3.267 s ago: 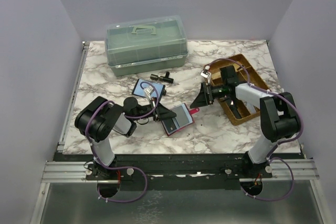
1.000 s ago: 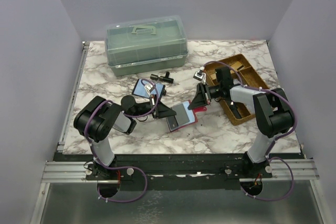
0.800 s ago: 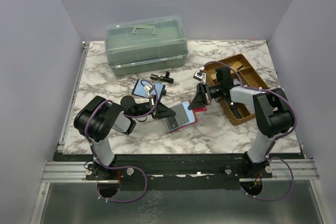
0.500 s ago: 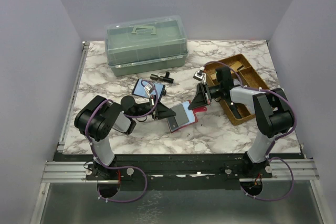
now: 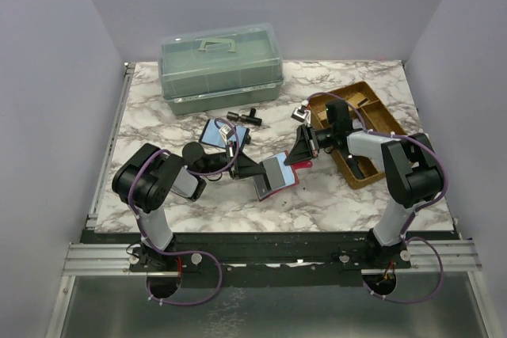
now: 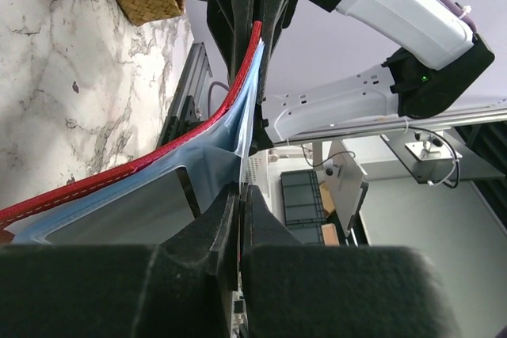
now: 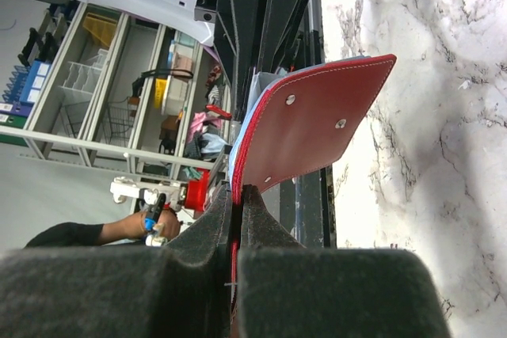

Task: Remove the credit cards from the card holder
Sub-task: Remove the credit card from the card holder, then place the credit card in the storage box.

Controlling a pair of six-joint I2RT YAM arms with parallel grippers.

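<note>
The red card holder (image 5: 279, 175) lies open mid-table, held between both arms. A grey credit card (image 5: 274, 168) shows on its blue inside. My right gripper (image 5: 302, 153) is shut on the holder's red rim (image 7: 309, 124), near the tab end; in the right wrist view its jaws (image 7: 238, 194) pinch that red edge. My left gripper (image 5: 256, 170) is shut on the opposite edge. In the left wrist view, its jaws (image 6: 240, 189) clamp a thin pale blue sheet inside the red rim (image 6: 226, 96). Whether that sheet is a card or the inner panel, I cannot tell.
A green plastic toolbox (image 5: 220, 67) stands at the back left. A dark-edged blue folding case (image 5: 215, 132) lies just behind the left gripper, with a small black part (image 5: 244, 117) beyond it. A wooden tray (image 5: 372, 108) sits under the right arm.
About three seconds ago the right gripper hung apart from the holder; it has since closed on its tab end. In the last second the left gripper edged right along the holder.
</note>
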